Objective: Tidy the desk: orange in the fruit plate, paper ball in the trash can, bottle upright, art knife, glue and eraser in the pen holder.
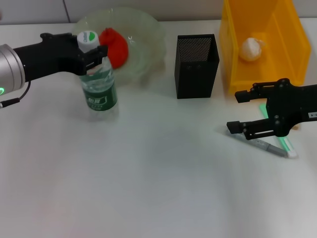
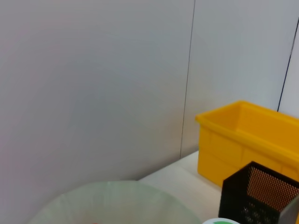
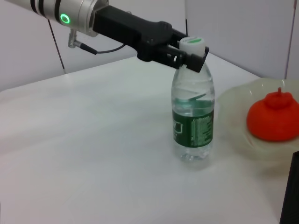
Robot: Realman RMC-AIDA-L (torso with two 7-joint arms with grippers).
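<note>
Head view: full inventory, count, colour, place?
bottle: 1, clear with green label, upright in front of the fruit plate
orange: 1, red-orange, in the fruit plate
fruit plate: 1, pale green, far left
pen holder: 1, black mesh, centre
trash can: 1, yellow, far right
paper ball: 1, white, in the trash can
pen-like items: 2, one grey, one green, under the right gripper
table: 1, white
left gripper: around the bottle neck
right gripper: open, above the pen-like items
</note>
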